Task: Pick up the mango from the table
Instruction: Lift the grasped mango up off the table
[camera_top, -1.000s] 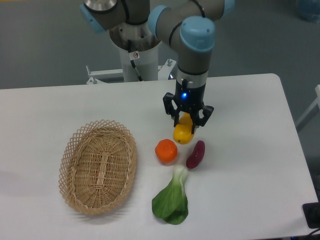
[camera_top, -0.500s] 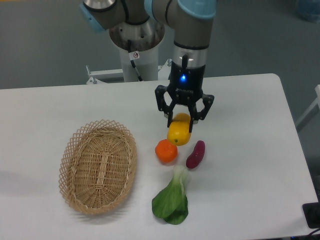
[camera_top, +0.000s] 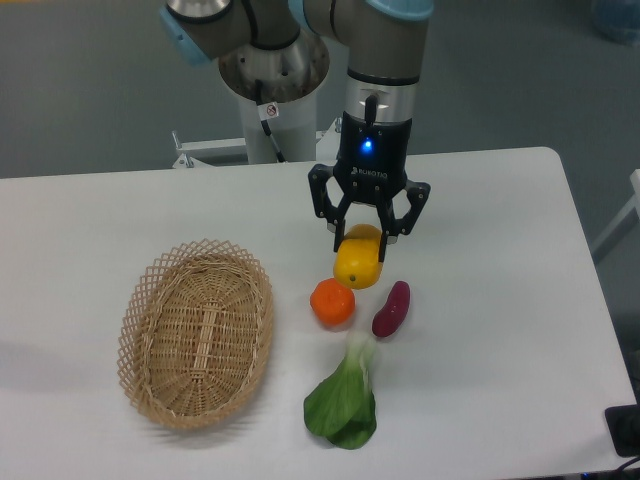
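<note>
one mango (camera_top: 359, 262) sitting gripped in the hand (camera_top: 364, 236), hanging well clear of the desk (camera_top: 500, 300); lifting higher remaining.

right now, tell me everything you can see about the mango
The mango is a smooth, yellow-orange oval fruit, unblemished as far as shows. Its far end sits between the fingers of the gripper, whose spread jaws bracket it; whether they grip it cannot be told. Its long axis runs away from the camera. It sits just behind the orange, and contact between them is unclear.
</note>
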